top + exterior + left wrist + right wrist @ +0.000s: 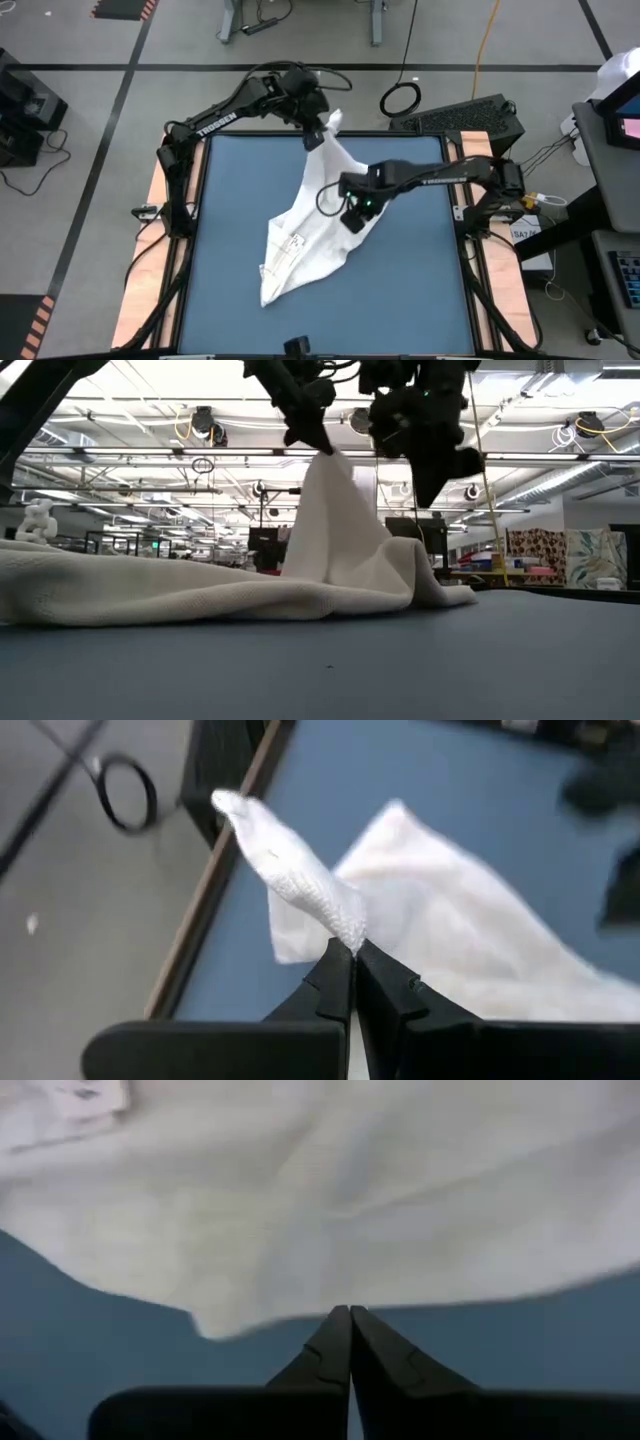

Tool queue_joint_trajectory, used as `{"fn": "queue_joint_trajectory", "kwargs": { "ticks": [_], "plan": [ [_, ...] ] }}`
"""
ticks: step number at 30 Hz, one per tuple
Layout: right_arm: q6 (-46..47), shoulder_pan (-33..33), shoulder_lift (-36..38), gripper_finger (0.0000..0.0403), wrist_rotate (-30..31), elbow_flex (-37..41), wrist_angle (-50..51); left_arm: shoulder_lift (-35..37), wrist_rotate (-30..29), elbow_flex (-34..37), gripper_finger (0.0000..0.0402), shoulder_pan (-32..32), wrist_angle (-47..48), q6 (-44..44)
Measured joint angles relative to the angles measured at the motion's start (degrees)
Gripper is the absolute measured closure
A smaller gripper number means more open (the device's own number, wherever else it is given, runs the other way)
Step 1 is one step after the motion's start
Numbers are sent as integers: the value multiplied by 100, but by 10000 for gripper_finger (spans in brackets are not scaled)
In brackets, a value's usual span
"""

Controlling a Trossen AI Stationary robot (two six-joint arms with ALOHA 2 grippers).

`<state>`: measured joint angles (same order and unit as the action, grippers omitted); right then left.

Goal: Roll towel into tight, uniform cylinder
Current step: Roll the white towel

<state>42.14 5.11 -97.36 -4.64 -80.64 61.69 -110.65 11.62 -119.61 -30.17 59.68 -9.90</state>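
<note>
Towel [305, 235] lying crumpled and stretched diagonally across the blue table [230, 190], one corner lifted at the far edge. I have the left gripper [352, 948] clamped tight on that raised corner, the cloth hanging from it in a peak. The right gripper [350, 1312] hovers above the towel's right-hand edge near the table's middle, its fingers pressed together with nothing between them. No roll is begun; I judge the step in hand to be spreading the cloth flat. To do it well I would draw the held corner outward and low, keeping tension even, then take a neighbouring corner with the free gripper, so the sheet lies square before rolling starts.
</note>
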Motion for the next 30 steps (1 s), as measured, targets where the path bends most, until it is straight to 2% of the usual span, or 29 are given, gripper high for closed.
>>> {"fn": "queue_joint_trajectory", "kwargs": {
  "ticks": [4, 7, 9, 11, 14, 16, 18, 22, 25, 30],
  "plan": [
    [-327, 327, 284, 391, 922, -128, 771, 0, -174, 0, 391, 26, 499, -6],
    [-384, 623, 532, 384, 1721, 55, 857, 0, -294, 0, 391, 43, 593, 42],
    [-431, 877, 699, 380, 1902, 330, 697, 0, -404, 0, 391, 77, 580, 90],
    [-520, 1158, 855, 379, 1671, 637, 255, 0, -509, 0, 391, 120, 543, 175],
    [-665, 1553, 1190, 378, 998, 1102, -372, 0, -552, 0, 391, 220, 543, 228],
    [-654, 1775, 1432, 378, 856, 1406, -694, 0, -627, 0, 391, 306, 551, 252],
    [-640, 2001, 1650, 378, 757, 1790, -829, 0, -770, 0, 391, 389, 551, 290],
    [-554, 2513, 1893, 371, 182, 2515, -1047, 0, -1097, 0, 391, 493, 549, 358],
    [-469, 2695, 1901, 350, -18, 2939, -1188, 0, -1275, 0, 391, 559, 516, 359],
    [-130, 2896, 1886, 292, 8, 3328, -1918, 0, -1361, 0, 391, 648, 504, 361]
  ]
}}
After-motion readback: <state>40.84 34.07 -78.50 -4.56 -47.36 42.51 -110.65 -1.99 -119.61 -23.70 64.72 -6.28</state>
